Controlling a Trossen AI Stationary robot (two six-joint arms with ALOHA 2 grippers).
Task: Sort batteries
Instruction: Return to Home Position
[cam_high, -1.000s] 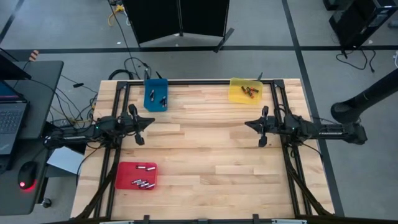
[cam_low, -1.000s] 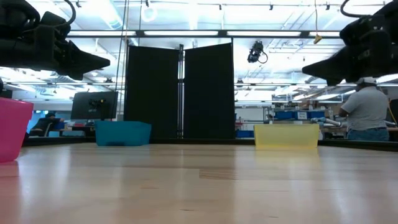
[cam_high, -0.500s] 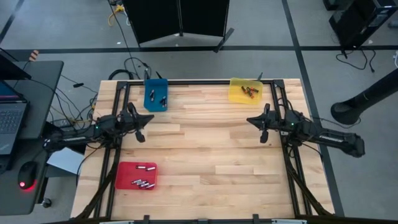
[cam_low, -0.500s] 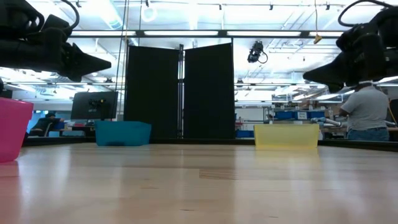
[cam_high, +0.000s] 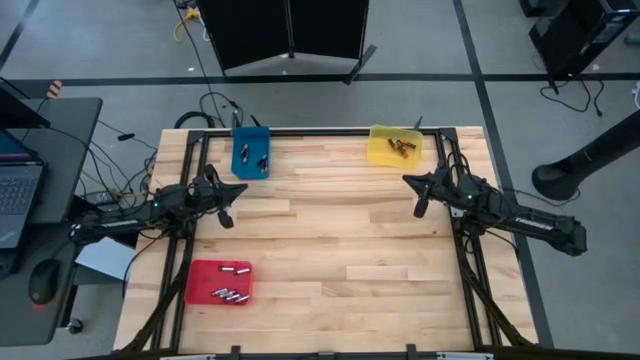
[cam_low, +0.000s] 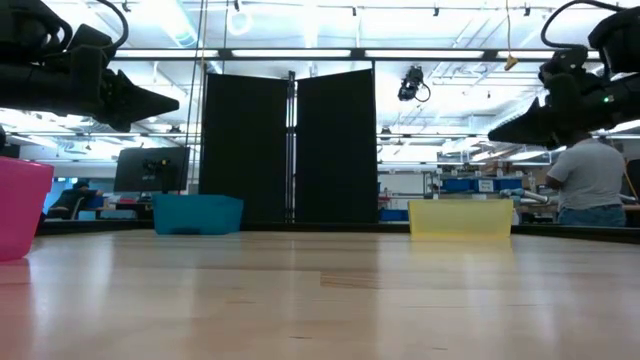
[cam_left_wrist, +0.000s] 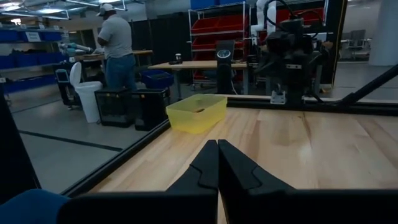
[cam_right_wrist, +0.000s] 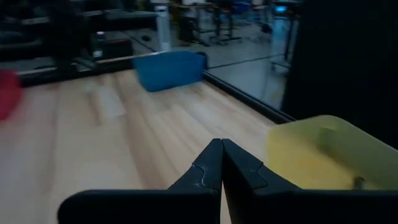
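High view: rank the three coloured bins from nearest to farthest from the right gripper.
From the right gripper:
1. Yellow bin, far right corner, just beyond the gripper.
2. Blue bin, far edge, left side.
3. Red bin, near left corner.

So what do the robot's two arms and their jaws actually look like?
Both the left arm and the right arm are slim, dark, jointed tubes, each with a small green light near the wrist. Each ends in a crossbar carrying two matte black jaws that taper to a point, with a stepped notch along their outer edges.
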